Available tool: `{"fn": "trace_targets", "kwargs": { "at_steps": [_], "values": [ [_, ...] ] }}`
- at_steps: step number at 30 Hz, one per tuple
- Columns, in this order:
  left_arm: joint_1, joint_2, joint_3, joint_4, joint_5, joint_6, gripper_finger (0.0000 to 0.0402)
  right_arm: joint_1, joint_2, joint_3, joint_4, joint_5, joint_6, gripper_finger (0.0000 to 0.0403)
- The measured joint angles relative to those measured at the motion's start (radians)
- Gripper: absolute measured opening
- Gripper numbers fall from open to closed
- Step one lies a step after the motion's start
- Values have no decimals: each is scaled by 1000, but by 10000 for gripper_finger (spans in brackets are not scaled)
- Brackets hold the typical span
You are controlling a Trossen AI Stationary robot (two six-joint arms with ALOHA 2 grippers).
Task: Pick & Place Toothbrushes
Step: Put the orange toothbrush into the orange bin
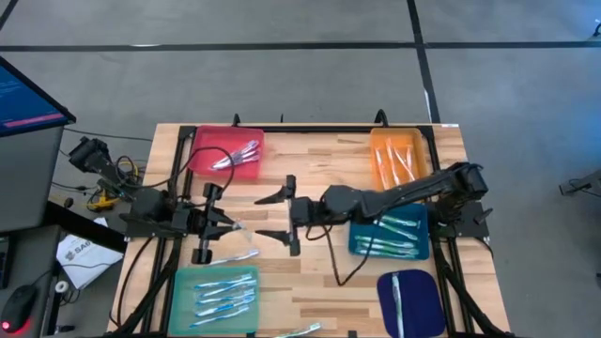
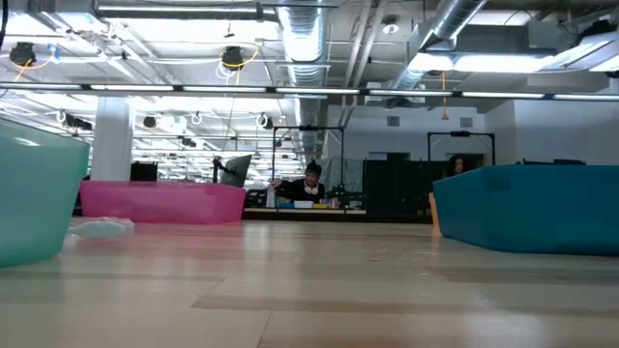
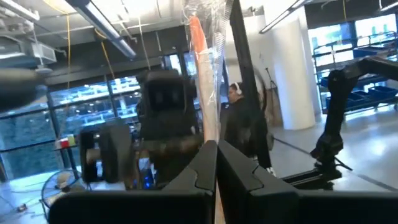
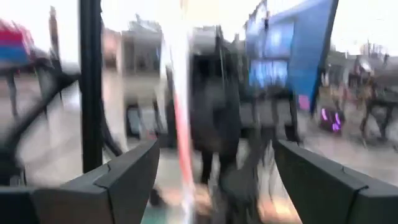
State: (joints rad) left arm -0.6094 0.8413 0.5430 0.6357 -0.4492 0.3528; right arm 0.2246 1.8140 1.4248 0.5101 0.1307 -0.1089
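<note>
My left gripper [image 1: 228, 228] hovers over the table's left middle, shut on a toothbrush [image 3: 202, 62] with an orange and white shaft inside a clear wrapper. My right gripper [image 1: 272, 216] faces it from the right, a short way off, open, with nothing between its fingers. In the right wrist view the same toothbrush [image 4: 180, 124] shows ahead of my right gripper [image 4: 214, 180], blurred. Another wrapped toothbrush [image 1: 246, 252] lies flat on the table just near of the left gripper. Neither gripper shows in the low view. My left gripper pinches the toothbrush's lower shaft [image 3: 216, 149] between its two fingers. The fingers come about level from the table's left and lie across the shaft. The toothbrush stands up above the fingers, wrapper and all, lifted clear of the table.
Five trays ring the work spot: pink [image 1: 228, 153] far left, orange [image 1: 399, 160] far right, teal-blue [image 1: 390, 233] right, dark blue [image 1: 410, 299] near right, mint green [image 1: 216, 296] near left, all holding toothbrushes. One toothbrush [image 1: 300, 329] lies at the near edge. Bare wood shows in the middle.
</note>
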Motion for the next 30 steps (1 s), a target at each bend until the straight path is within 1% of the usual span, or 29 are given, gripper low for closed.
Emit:
{"fn": "trace_targets", "kwargs": {
  "at_steps": [1,4,6,13,24,30],
  "values": [
    [0,0,0,2,-3,6,0,1,14,19,17,-7,0,313],
    [0,0,0,0,-15,9,0,0,19,32,-73,-9,-4,313],
    [0,0,0,-5,-22,10,0,0,38,54,-53,-24,-5,313],
    [0,0,0,-9,-22,10,0,4,75,101,-91,-32,-4,313],
    [11,5,0,-7,-17,10,0,-10,74,107,-88,-34,37,313],
    [31,21,0,-10,-17,10,0,-11,74,107,-91,-33,30,313]
  ]
}}
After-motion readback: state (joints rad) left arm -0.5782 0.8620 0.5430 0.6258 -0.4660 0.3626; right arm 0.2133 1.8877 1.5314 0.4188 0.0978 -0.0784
